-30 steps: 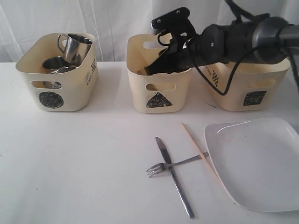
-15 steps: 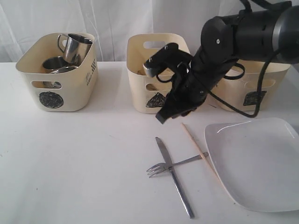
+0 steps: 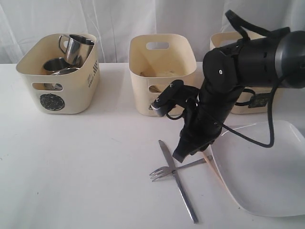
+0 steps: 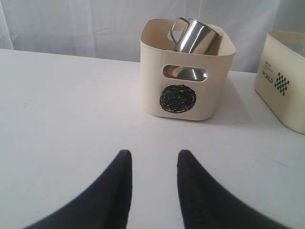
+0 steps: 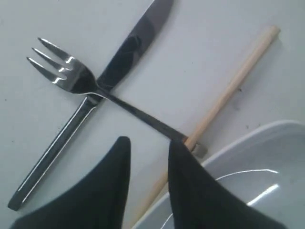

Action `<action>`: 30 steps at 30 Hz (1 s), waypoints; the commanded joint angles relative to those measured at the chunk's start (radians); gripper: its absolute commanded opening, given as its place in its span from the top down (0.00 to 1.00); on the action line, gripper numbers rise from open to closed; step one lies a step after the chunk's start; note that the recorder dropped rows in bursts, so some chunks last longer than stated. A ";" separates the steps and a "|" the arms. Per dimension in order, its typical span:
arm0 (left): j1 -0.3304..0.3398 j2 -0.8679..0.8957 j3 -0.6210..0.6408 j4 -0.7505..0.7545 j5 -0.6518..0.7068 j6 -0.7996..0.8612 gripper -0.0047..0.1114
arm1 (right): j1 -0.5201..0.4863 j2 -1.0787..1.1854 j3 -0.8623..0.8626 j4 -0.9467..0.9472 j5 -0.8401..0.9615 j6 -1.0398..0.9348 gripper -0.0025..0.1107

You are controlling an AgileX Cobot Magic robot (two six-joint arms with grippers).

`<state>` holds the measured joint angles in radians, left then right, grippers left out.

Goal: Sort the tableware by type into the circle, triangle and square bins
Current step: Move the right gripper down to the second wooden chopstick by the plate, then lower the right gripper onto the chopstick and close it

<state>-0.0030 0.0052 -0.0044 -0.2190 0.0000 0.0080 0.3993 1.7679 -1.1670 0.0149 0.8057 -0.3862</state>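
- Steel mug [image 3: 78, 47] and other steel ware already sit in the circle bin [image 3: 71, 98]
- knife [image 3: 180, 186], fork [image 3: 161, 171], 1 chopstick [image 5: 228, 90] and plate [image 3: 267, 176] lie unsorted on the table [image 3: 95, 167]
- right gripper [image 5: 147, 143] hangs spread and empty over the fork's handle
- left gripper [image 4: 152, 157] spread, holding nothing, facing the circle bin

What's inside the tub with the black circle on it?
A steel mug leans on other shiny steel pieces; the wall of the circle tub hides whatever lies beneath.
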 commanded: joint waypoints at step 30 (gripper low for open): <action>0.002 -0.005 0.004 -0.005 0.000 -0.008 0.64 | -0.050 0.125 0.001 -0.097 -0.142 0.518 0.56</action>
<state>-0.0030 0.0052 -0.0044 -0.2190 0.0000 0.0080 0.3593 1.8817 -1.1648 -0.0758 0.6796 0.1110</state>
